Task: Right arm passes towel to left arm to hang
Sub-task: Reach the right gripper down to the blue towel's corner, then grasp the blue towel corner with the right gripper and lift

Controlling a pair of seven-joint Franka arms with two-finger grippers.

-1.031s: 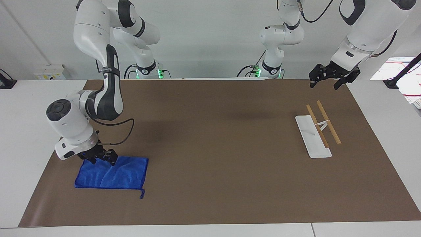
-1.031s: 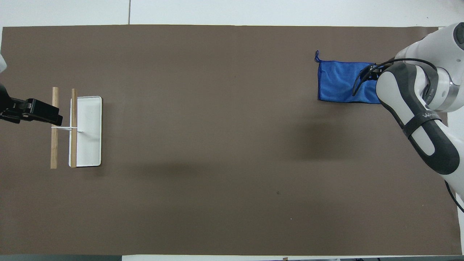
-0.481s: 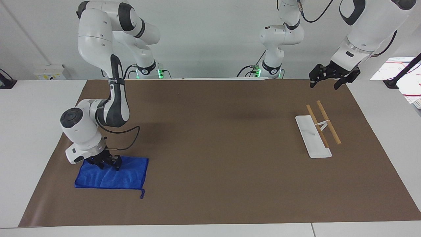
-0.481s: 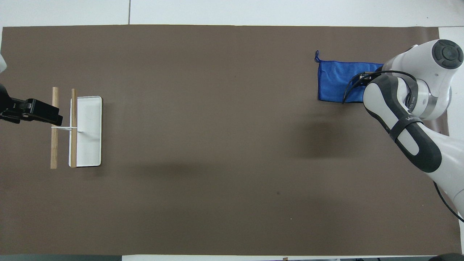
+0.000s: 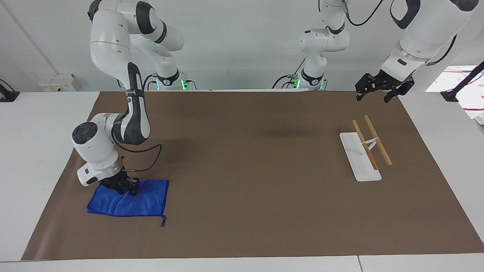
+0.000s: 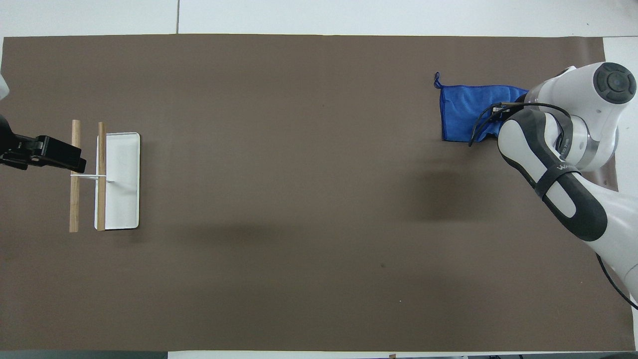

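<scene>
While the left arm waits, its left gripper [image 5: 382,90] hangs in the air over the edge of the brown mat [image 5: 245,158] at the left arm's end of the table, its fingers spread apart and holding nothing. The right arm [image 5: 124,94] bends down at its own end of the table, and the right gripper [image 5: 123,186] is pressed into the blue towel [image 5: 128,202] at the edge of the cloth nearer the robots; the towel bunches up around the fingers there, but whether they are clamped on the fabric cannot be told. The towel otherwise lies flat on the mat, with a small loop [image 5: 163,222] trailing from the corner farther from the robots. Toward the left arm's end stands the rack [image 5: 365,151], a white base plate with two wooden bars raised over it, well apart from the towel. In the overhead view the right arm [image 6: 563,164] covers part of the towel [image 6: 468,112].
</scene>
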